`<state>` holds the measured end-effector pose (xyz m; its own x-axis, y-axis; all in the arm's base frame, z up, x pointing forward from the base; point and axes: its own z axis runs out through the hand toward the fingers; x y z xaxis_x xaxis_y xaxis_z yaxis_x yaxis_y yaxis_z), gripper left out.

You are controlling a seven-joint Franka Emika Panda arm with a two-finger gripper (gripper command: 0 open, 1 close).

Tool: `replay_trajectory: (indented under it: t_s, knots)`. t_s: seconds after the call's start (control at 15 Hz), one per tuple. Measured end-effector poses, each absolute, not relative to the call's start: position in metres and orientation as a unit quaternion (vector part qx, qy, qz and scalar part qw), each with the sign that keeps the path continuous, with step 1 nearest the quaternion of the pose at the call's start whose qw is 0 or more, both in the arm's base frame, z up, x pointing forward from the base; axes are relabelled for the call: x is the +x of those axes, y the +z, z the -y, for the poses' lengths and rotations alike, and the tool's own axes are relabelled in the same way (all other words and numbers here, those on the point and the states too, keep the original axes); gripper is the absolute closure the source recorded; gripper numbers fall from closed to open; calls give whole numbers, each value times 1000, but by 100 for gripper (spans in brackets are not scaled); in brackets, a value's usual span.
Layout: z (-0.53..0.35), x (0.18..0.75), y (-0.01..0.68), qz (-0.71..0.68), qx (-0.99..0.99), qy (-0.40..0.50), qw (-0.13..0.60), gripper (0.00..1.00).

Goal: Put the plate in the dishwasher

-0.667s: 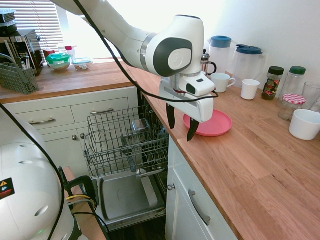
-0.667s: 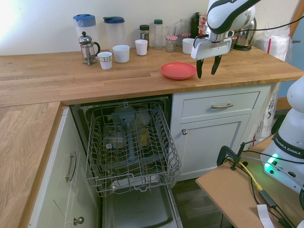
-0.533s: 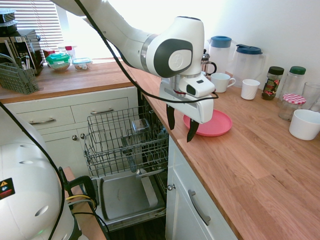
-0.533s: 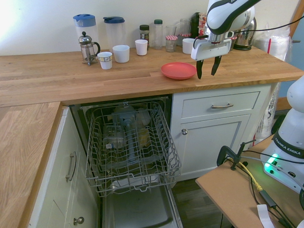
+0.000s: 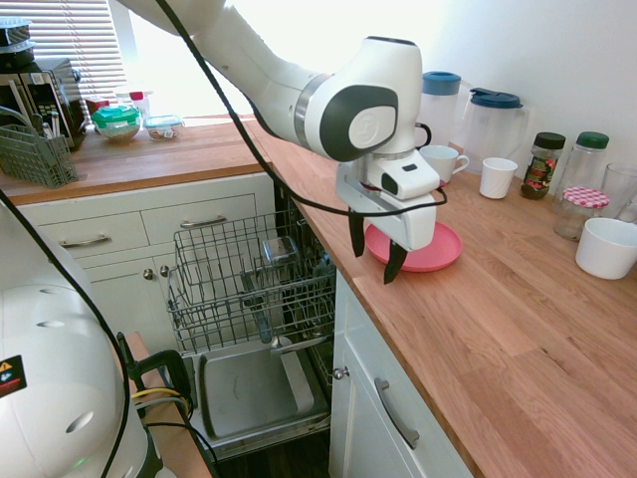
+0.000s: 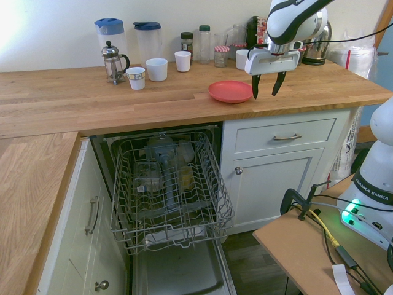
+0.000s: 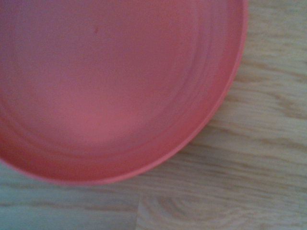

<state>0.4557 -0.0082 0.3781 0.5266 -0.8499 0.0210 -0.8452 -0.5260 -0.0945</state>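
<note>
Gripper point(image 6: 265, 93) open above counter point(image 6: 123, 101), beside plate point(image 6: 230, 91); mugs point(image 6: 156, 69) behind.

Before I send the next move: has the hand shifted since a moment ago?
Yes. In the first exterior view the hand has moved further over the counter toward the plate, which lies where it was; its fingers are open.

Your worktop point(image 6: 92, 98): wooden; L-shaped
By your back wall: two jugs point(image 6: 110, 31); French press point(image 6: 112, 61); white mugs point(image 6: 156, 69); jars point(image 6: 186, 42)
</note>
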Motion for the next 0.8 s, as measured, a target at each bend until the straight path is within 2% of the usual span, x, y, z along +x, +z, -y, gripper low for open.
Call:
replay_trajectory:
  t_s: [0.8]
  knots:
    - [61,521,354,-548,-816,26,182,0]
